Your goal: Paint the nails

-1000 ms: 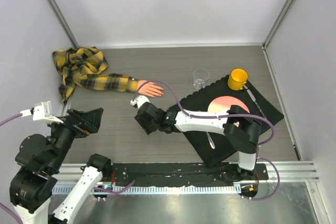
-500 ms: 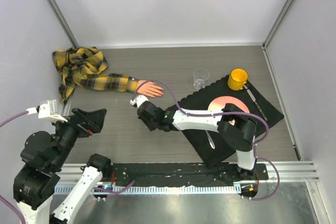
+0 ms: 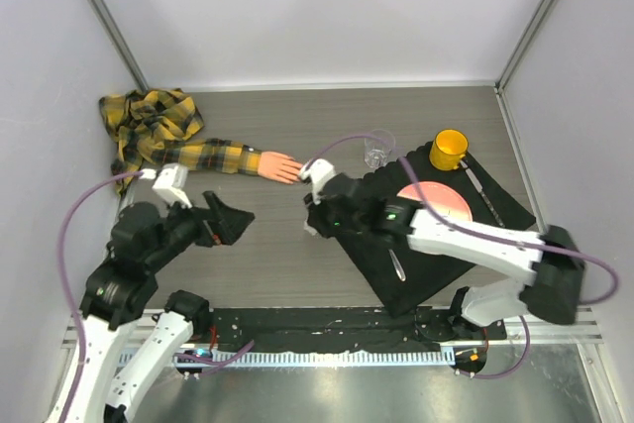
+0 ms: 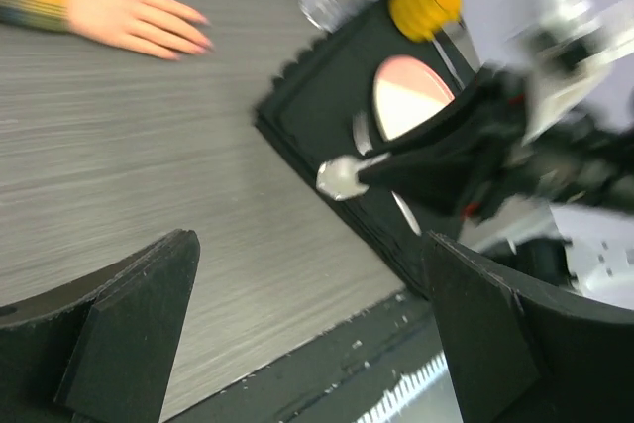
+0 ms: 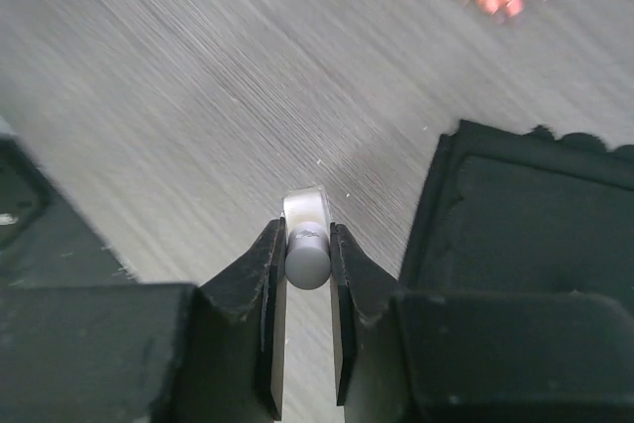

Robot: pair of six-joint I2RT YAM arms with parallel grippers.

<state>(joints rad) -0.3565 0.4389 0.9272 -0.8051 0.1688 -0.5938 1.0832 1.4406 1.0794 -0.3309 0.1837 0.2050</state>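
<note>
The peach-pink mannequin hand (image 3: 282, 166) lies flat on the table, sticking out of a yellow-black plaid sleeve (image 3: 168, 141). Its pinkish nails (image 5: 492, 2) show at the top of the right wrist view; the hand also shows in the left wrist view (image 4: 124, 15). My right gripper (image 3: 313, 222) is shut on a small clear bottle with a pale cap (image 5: 307, 255), below and right of the hand's fingertips, by the mat's left edge. My left gripper (image 3: 238, 222) is open and empty over the table, below the sleeve's cuff.
A black mat (image 3: 451, 245) on the right carries a pink plate (image 3: 436, 203), a yellow cup (image 3: 449, 150) and a spoon (image 3: 396, 264). A clear glass (image 3: 377, 149) stands just behind the mat. The table's front rail (image 3: 327, 324) runs along the near edge.
My left gripper has swung from the left edge rightwards over the table. My right gripper has moved right, still holding the bottle.
</note>
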